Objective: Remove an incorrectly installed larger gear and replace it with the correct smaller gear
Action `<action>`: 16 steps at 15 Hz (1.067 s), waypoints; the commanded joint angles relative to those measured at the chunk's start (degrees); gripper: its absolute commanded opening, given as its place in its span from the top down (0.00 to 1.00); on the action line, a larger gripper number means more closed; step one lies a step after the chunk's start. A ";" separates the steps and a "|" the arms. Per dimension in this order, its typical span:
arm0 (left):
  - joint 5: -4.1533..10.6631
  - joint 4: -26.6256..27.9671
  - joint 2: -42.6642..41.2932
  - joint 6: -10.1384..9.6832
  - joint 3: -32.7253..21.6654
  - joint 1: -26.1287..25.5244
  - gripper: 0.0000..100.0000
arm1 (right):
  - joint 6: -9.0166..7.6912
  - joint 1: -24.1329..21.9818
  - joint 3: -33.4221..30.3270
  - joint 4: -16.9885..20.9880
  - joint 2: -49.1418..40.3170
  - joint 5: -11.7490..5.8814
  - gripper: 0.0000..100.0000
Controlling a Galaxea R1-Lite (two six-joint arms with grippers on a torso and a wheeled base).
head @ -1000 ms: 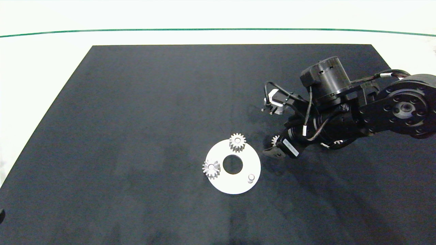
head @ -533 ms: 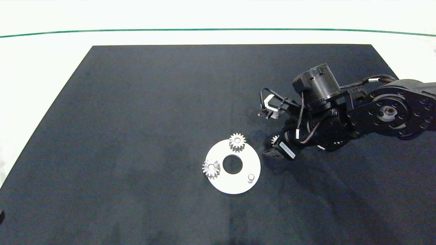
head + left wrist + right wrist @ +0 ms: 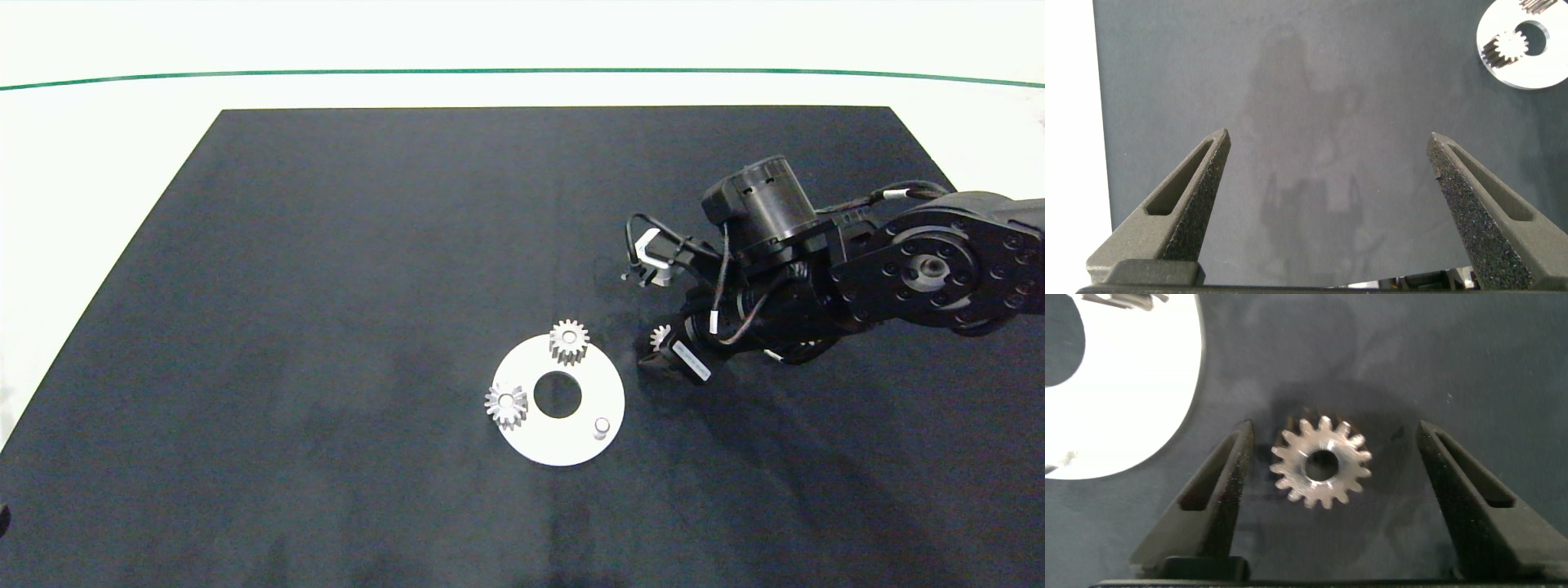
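the right arm [image 3: 890, 269] reaches in from the right edge of the black mat [image 3: 326, 286], its wrist bent down so the right gripper [image 3: 1327, 469] points at the mat just right of the white disc [image 3: 571, 445]. its fingers [image 3: 1221, 490] stand apart with the smaller gear [image 3: 1321, 461] lying flat between them, bore up; one finger is nearly at the teeth, the other stands clear of them. in the head view that gear [image 3: 660, 336] peeks out from under the wrist, near the disc's rim but not touching it.

on the disc, two small gears [image 3: 569, 340] [image 3: 506, 404] sit on their pins and a third pin [image 3: 602, 425] stands bare near the rim closest to the gripper.

the left gripper [image 3: 1327, 171] hangs over bare mat well away from the disc [image 3: 1527, 69], fingers wide apart and holding nothing. the mat's left and far parts lie open.
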 commanded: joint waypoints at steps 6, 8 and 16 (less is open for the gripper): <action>0.05 0.18 -0.11 0.12 -0.08 0.09 0.00 | 1.54 -0.04 0.22 0.20 0.12 -0.02 0.38; 0.05 0.18 -0.11 0.12 -0.08 0.09 0.00 | 1.98 -0.04 0.13 0.20 0.47 -0.02 0.42; 0.05 0.18 -0.02 0.12 -0.08 0.09 0.00 | 2.07 -0.04 0.22 0.20 0.56 -0.37 0.59</action>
